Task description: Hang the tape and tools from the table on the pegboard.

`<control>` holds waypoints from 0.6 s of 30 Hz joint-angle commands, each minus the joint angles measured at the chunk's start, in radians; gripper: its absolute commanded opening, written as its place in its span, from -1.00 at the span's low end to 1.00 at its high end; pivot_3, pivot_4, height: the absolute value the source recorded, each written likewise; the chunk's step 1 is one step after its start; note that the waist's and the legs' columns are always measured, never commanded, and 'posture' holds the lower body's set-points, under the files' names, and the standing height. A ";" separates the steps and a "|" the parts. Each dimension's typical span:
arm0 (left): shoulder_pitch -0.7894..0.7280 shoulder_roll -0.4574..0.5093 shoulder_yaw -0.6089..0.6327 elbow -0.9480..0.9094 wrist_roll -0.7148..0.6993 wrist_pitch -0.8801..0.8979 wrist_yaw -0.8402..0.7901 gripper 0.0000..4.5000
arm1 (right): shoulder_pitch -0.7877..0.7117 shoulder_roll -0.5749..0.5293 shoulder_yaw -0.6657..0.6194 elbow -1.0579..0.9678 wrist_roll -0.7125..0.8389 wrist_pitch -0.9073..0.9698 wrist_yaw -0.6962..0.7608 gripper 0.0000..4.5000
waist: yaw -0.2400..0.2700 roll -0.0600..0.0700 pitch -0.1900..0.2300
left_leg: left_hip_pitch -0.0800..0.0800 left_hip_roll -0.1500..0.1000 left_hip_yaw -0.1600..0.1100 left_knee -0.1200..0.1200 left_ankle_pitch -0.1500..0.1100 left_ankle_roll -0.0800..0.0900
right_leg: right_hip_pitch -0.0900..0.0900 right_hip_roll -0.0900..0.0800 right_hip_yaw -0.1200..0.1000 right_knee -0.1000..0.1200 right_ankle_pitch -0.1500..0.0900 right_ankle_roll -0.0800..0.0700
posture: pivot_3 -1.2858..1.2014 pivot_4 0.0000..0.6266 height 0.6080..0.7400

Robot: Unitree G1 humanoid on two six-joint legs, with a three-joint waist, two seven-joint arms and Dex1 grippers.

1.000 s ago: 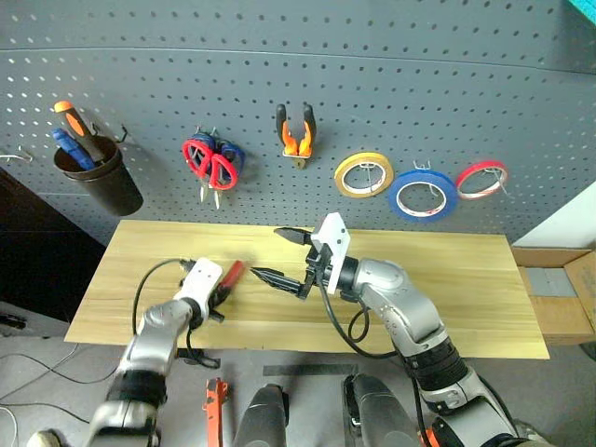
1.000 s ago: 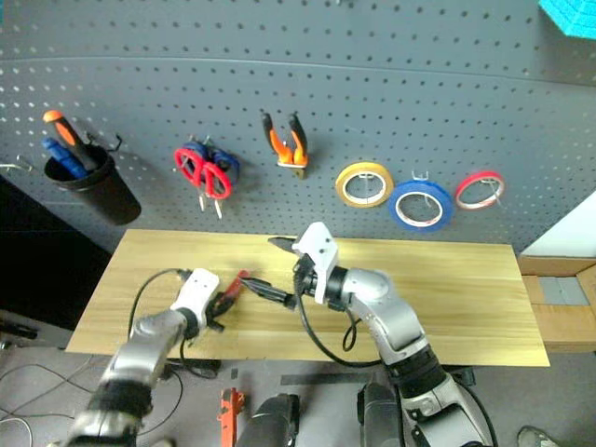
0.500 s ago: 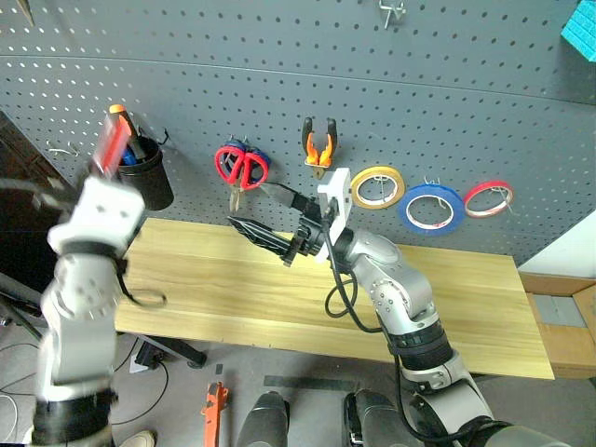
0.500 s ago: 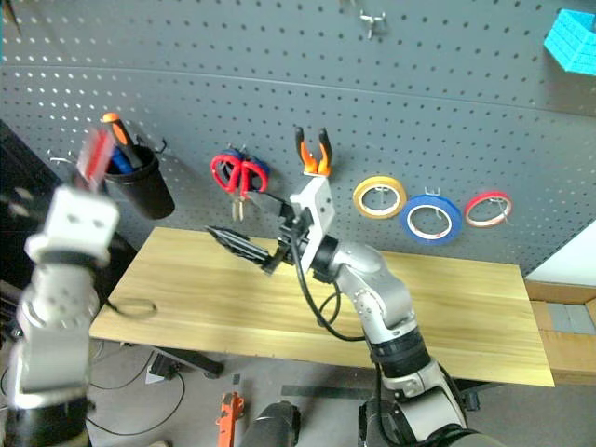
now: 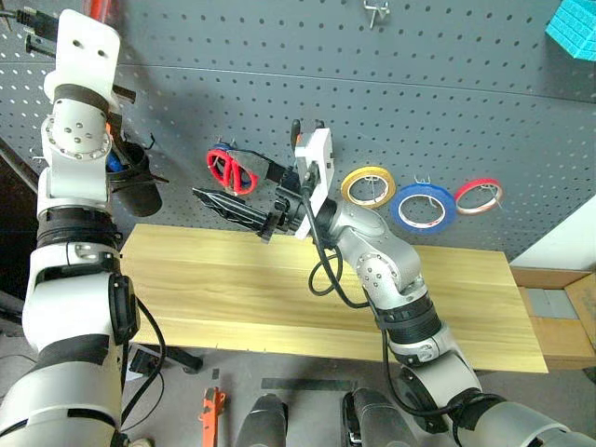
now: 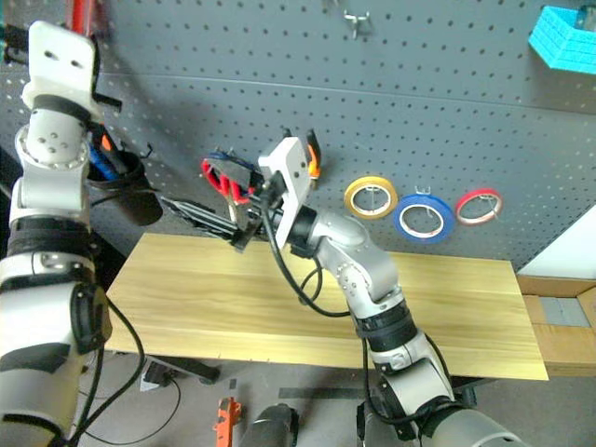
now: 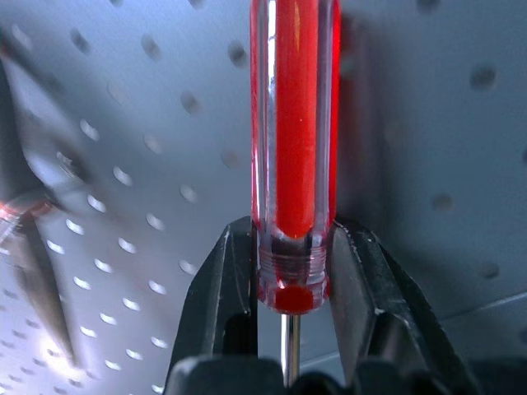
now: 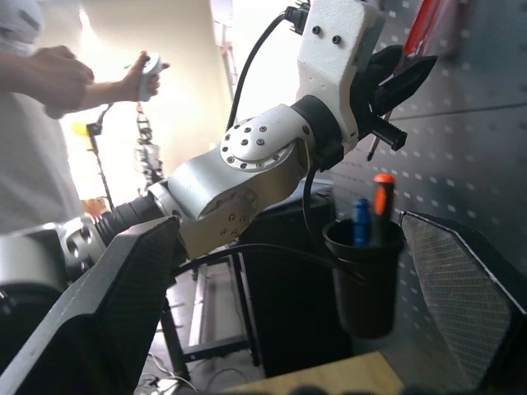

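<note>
My left gripper is shut on the slim red-handled screwdriver, held up against the upper left of the pegboard; its red handle pokes above the raised left wrist. The right gripper is open and holds nothing. It hovers above the table, pointing left, in front of the red-handled scissors that hang on the board. The orange-and-black pliers hang partly hidden behind the right wrist. The blue tape hangs on a hook to the right.
A black cup with an orange and a blue screwdriver hangs on the board below my left hand. A yellow roll and a red roll flank the blue tape. A person holding a controller stands off to the left.
My left arm rose from the table with the screwdriver to the top left of the pegboard. The right gripper rose and shifted left, still open. The camera tilted up.
</note>
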 commanded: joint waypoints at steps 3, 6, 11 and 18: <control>0.073 -0.017 0.042 0.053 -0.087 0.001 -0.003 -0.64 | -0.014 0.004 0.007 -0.035 -0.005 0.010 -0.017 1.00 | -0.003 0.003 0.002 | 0.001 0.000 0.000 0.000 0.000 0.000 | 0.000 0.000 0.000 0.001 0.000 0.000 | 0.08 -0.37 1.00; 0.139 -0.020 0.053 -0.025 -0.114 0.027 -0.002 -0.64 | -0.003 -0.007 0.007 -0.033 -0.007 0.009 -0.016 1.00 | -0.003 0.003 0.004 | 0.000 0.000 -0.001 0.002 0.000 0.000 | 0.001 0.000 -0.001 0.003 0.000 0.000 | 0.09 -0.37 1.00; 0.223 -0.016 0.068 -0.148 -0.144 0.088 0.002 -0.64 | 0.005 -0.011 0.012 -0.020 -0.010 0.001 -0.014 1.00 | -0.001 0.003 0.004 | 0.000 0.000 -0.002 0.002 0.000 0.000 | 0.001 0.000 -0.001 0.002 0.000 0.000 | 0.10 -0.38 1.00; 0.303 -0.044 0.139 -0.302 -0.230 0.238 0.020 -0.64 | -0.004 -0.008 0.014 0.001 -0.013 -0.010 -0.004 1.00 | -0.003 0.003 0.004 | 0.000 0.000 -0.001 0.001 0.000 0.001 | 0.001 0.000 0.000 0.002 0.000 0.000 | 0.11 -0.41 1.00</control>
